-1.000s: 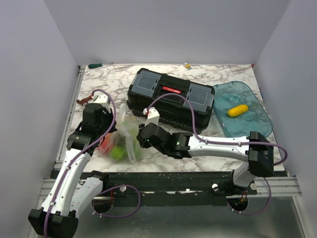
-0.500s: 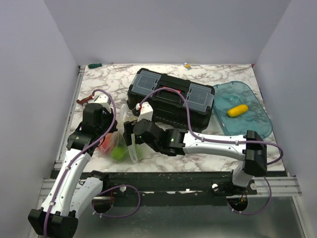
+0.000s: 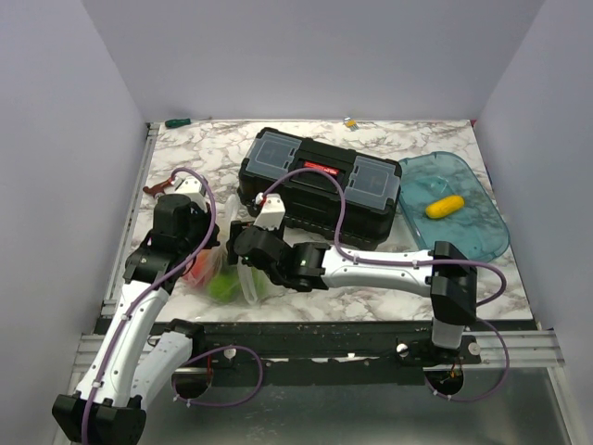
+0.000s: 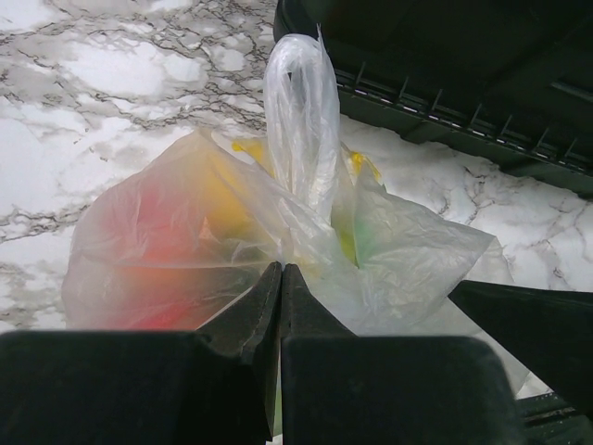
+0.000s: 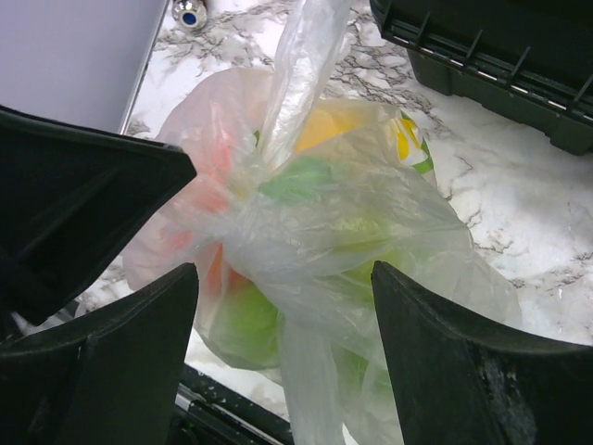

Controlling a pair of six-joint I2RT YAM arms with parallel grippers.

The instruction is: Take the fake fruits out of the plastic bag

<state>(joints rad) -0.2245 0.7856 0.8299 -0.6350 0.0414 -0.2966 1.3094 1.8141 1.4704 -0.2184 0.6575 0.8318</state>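
Note:
The plastic bag [image 3: 225,271] lies at the table's near left. Through its film show fake fruits: red [image 4: 157,232], yellow [image 4: 250,148] and green [image 5: 246,324]. My left gripper [image 4: 281,269] is shut, empty, its tips just above the plastic bag [image 4: 306,139]. My right gripper [image 5: 283,278] is open, its fingers hovering above the plastic bag [image 5: 315,213] without touching the film. A twisted handle of the bag rises between the two grippers. One more yellow fruit [image 3: 445,206] lies in the blue tray.
A black toolbox [image 3: 320,185] stands just behind the bag, close to both wrists. The translucent blue tray [image 3: 468,232] sits at the right. Small items lie along the back edge [image 3: 176,122]. A red object [image 3: 157,188] rests by the left rail.
The right arm has swung left from beside the toolbox to the bag, and its gripper has opened above it. The left arm has stayed put, still shut.

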